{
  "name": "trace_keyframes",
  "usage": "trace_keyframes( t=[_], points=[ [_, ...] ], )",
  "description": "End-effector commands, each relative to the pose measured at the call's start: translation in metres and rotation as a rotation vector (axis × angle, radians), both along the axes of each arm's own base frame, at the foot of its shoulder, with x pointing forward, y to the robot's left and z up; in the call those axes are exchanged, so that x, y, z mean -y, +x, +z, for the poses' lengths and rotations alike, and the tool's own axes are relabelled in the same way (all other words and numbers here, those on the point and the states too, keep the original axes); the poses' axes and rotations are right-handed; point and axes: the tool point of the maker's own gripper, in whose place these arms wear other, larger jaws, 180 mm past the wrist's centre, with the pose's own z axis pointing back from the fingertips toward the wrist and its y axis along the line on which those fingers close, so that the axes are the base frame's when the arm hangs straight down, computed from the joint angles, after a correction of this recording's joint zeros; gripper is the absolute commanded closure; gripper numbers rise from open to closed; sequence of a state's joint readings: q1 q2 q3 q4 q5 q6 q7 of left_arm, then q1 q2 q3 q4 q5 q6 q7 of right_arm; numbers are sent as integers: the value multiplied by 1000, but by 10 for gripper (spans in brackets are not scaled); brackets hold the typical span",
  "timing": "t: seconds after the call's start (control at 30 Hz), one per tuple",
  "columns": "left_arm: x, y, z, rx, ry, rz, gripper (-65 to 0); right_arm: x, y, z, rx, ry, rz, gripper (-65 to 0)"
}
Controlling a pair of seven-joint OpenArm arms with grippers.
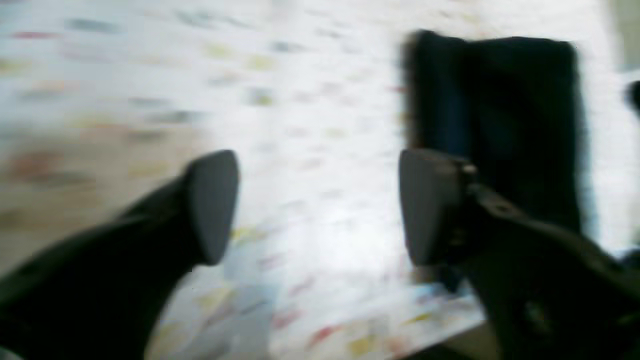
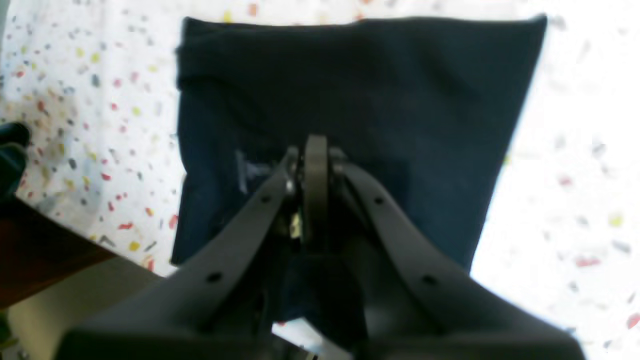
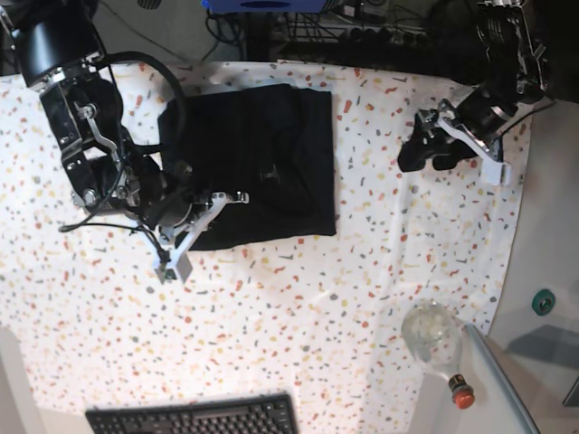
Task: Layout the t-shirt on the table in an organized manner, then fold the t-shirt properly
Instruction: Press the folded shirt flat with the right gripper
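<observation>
while the black t-shirt point(image 3: 258, 167) lies folded into a neat block on the table point(image 3: 298, 298), both arms are near it. the shirt sits toward the far side of the speckled cloth, a bit to the left in the base view. its edges look mostly straight, and a tiny pale mark point(image 2: 246, 170) shows on the dark fabric in the right wrist view.

the right gripper point(image 2: 315, 165) is over the near left part of the shirt. its two fingers are pressed together with no gap. i cannot tell if any cloth is pinched between them.

the left gripper point(image 1: 317, 205) is spread wide with nothing in it. it hangs over bare table, well apart from the shirt, near the far right edge. its picture is blurry.

a black keyboard point(image 3: 194, 418) lies at the near edge. a clear bottle with a red cap point(image 3: 439, 348) lies near the right corner.
</observation>
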State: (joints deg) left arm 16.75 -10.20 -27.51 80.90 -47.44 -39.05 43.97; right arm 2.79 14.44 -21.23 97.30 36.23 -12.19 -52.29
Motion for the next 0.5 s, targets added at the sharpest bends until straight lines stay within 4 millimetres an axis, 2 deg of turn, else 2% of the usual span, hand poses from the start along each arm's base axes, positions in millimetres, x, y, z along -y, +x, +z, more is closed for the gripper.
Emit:
trace_keyframes(
  t=[0.0,0.1,0.23,0.47],
  points=[
    [8,6,6,30,-39,-11,-541,4,10,12,53,8,6,0],
    [38,17,4,33,-87,-76,-540,18,9,8,50,7,-18,0],
    [77,25,-10,-5,-156,-145,-540,30,12,10,66,4,-31,0],
    [124,29,-33,-87,-219,-246,-540,52,17,12,84,2,-74,0]
  ],
)
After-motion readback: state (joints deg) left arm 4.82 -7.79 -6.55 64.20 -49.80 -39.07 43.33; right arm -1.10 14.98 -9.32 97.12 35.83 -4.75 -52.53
